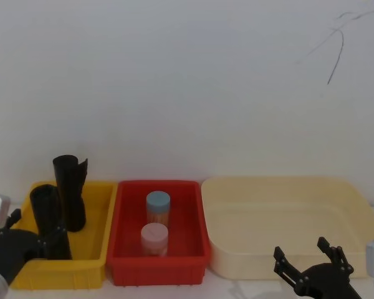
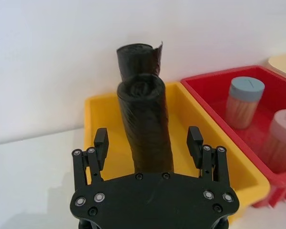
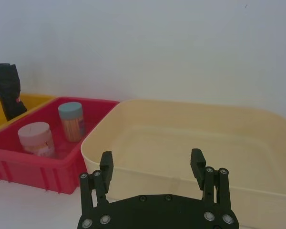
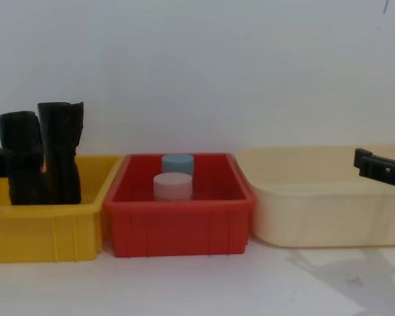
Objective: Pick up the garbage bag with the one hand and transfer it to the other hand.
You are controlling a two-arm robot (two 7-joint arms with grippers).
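Poised to seize the garbage bag [image 2: 143,124], upright toward the yellow bin's [image 2: 101,107] front left corner, with left gripper [image 2: 148,136] spread wide on both sides of it, not touching. Could catch the taller ragged roll [image 2: 138,55] just behind, or tip the bag on an off-centre squeeze. Idling with right gripper [image 3: 151,160] likewise unclenched at the cream tub's [image 3: 190,138] front edge. Counted — two rolls, two jars [image 3: 70,121], three bins, two grippers.
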